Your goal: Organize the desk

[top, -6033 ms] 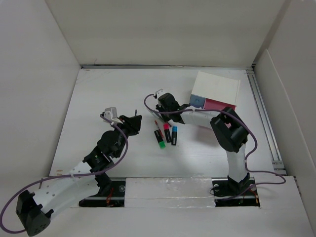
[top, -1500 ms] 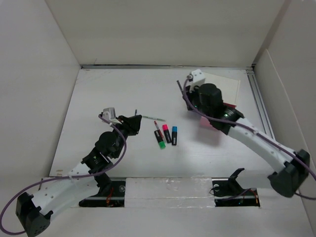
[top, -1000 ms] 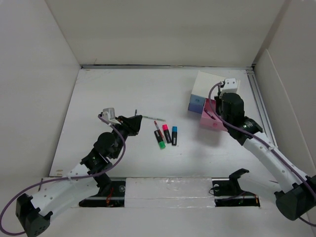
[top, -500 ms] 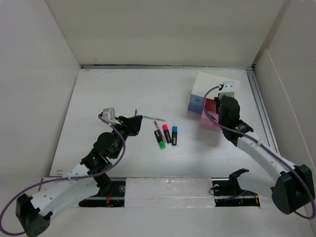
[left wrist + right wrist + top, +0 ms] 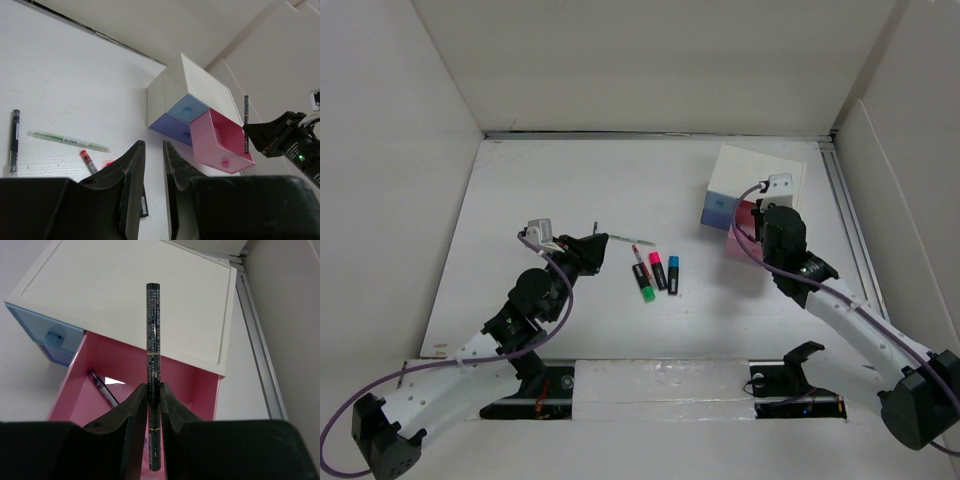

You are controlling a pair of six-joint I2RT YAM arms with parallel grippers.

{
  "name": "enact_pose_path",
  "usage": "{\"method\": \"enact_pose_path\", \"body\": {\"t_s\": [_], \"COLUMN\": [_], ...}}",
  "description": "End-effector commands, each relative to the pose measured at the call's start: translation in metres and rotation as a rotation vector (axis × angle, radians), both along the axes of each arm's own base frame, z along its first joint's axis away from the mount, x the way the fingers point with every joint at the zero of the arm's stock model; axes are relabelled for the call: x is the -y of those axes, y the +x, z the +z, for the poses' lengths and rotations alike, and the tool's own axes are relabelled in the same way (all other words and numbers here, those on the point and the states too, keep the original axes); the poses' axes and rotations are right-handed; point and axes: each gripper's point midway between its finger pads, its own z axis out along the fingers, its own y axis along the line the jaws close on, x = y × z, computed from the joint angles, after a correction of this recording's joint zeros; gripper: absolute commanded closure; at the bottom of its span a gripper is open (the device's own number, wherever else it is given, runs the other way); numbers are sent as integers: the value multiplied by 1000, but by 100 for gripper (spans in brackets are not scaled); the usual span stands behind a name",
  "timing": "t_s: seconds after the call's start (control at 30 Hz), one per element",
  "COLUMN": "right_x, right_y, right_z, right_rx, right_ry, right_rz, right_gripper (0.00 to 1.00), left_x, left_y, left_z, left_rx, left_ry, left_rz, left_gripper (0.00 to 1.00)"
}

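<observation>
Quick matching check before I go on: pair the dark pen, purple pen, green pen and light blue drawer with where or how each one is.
1. dark pen
2. purple pen
3. green pen
4. light blue drawer

A. lying flat on the desk
B. pushed in, shut
C. pinched upright in the right gripper
D. lying inside the open pink drawer

Pairs: 1-C, 2-D, 3-A, 4-B
</observation>
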Motion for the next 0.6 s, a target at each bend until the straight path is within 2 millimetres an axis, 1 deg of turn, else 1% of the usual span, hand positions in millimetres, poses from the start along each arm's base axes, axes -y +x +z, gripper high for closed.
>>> {"method": "enact_pose_path", "body": {"t_s": [0.0, 0.07, 0.1, 0.13, 0.27, 0.3, 0.33, 0.4, 0.47, 0.5, 0.53, 0.57], "right_x": [4, -3, -3, -7, -6, -9, -10, -13, -27, -43, -59, -84], "right_y": [-9, -11, -12, -14, -17, -19, -19, -21, -23, -24, -27, -30], "right_z": [-3, 0, 1, 3, 1, 1, 3, 17, 31, 46, 52, 55], "right_rx": [-25, -24, -24, -18, -22, -24, -19, 11, 38, 73, 81, 74], "right_ry": [26, 33, 35, 39, 45, 46, 50, 77, 109, 158, 176, 200], "right_rz": [-32, -9, -7, 10, -3, 7, 9, 21, 87, 173, 250, 389], "right_gripper": [77, 75, 72, 71, 68, 66, 65, 62, 61, 64, 71, 81], "left_x": [-2, -2, -2, -2, -3, -3, -3, -3, -3, -3, -3, -4], "left_y": [-1, -1, -1, 0, -1, -1, -1, -1, -1, -1, -1, 0], "left_z": [9, 11, 11, 10, 11, 10, 11, 11, 10, 11, 10, 11], "left_rx": [30, 32, 32, 31, 33, 31, 33, 33, 31, 32, 30, 32], "left_ry": [-29, -33, -33, -32, -34, -33, -33, -33, -30, -32, -29, -32], "left_rz": [2, 4, 4, 5, 5, 7, 7, 5, 7, 8, 8, 11], "left_gripper": [83, 83, 83, 83, 83, 83, 83, 83, 83, 83, 83, 83]}}
